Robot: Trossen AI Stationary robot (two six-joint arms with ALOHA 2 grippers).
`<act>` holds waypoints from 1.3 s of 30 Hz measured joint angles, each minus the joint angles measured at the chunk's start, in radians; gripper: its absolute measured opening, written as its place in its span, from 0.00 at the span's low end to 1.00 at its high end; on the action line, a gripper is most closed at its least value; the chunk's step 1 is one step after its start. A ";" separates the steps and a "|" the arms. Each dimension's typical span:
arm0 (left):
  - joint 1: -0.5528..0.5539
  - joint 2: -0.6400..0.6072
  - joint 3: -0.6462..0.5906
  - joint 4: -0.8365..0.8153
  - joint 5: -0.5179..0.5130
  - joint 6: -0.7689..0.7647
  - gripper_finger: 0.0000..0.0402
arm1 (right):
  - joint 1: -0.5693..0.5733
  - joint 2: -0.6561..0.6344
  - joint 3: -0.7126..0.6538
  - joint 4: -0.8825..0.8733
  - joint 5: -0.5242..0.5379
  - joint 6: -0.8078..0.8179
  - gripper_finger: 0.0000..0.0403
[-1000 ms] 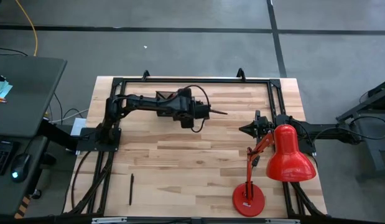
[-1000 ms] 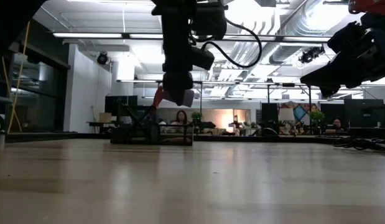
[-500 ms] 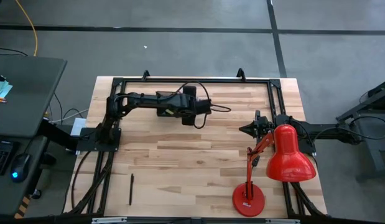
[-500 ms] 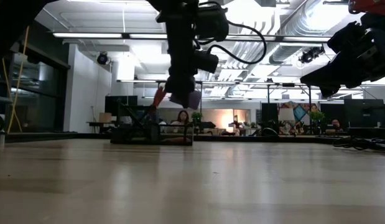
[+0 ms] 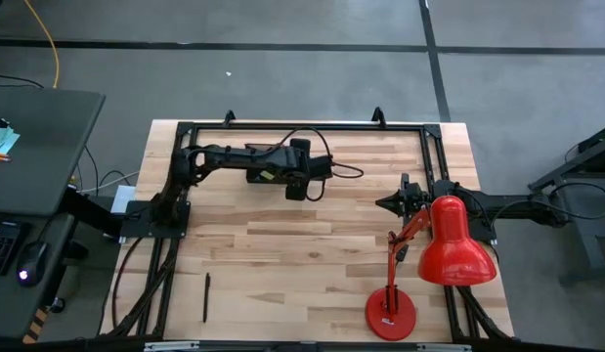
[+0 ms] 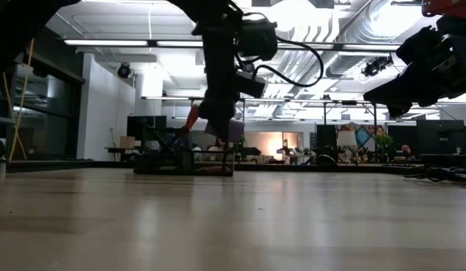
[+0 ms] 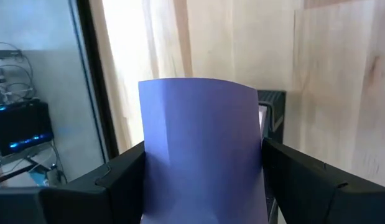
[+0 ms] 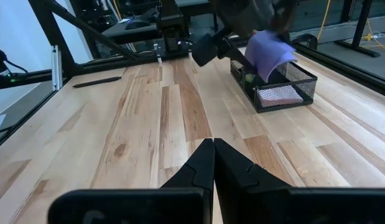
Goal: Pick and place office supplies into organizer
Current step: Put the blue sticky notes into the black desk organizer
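My left gripper (image 5: 304,181) hangs over the black mesh organizer (image 8: 276,84) near the table's far edge, shut on a purple sticky-note pad (image 7: 201,143). In the low view the pad (image 6: 234,129) sits just above the organizer (image 6: 184,162). A pink pad (image 8: 280,94) lies inside the organizer. A red piece (image 6: 191,117) sticks up out of it. A dark pen (image 5: 206,296) lies flat near the table's near-left corner. My right gripper (image 8: 212,155) waits shut at the table's right side, touching nothing. My left gripper pinches the purple pad between its two fingers (image 7: 120,180), one on each of two opposite sides (image 7: 152,180). The fingers come from above, slanting down. The pad is lifted clear over the organizer, and its free end (image 7: 198,87) is slightly curved.
A large red desk lamp (image 5: 449,244) stands at the near right, its base (image 5: 390,315) on the table. A black metal frame (image 5: 302,125) runs along the far edge and both sides. Bare wood lies between the organizer and the pen.
My left gripper has gone down toward the organizer with the purple pad and its wrist has turned. The pad now hangs lower, close above the organizer's rim.
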 joint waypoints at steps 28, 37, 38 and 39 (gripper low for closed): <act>0.142 0.036 0.000 -0.071 0.176 0.063 0.69 | 0.000 0.000 0.000 0.000 0.000 0.000 0.00; 0.141 0.036 0.000 -0.062 0.162 0.043 0.69 | 0.000 0.000 0.000 0.000 0.000 0.000 0.00; 0.141 0.036 0.000 -0.063 0.163 0.043 0.69 | 0.000 0.000 0.000 0.000 0.000 0.000 0.00; 0.141 0.036 0.000 -0.065 0.163 0.046 0.69 | 0.000 0.000 0.000 0.000 0.000 0.000 0.00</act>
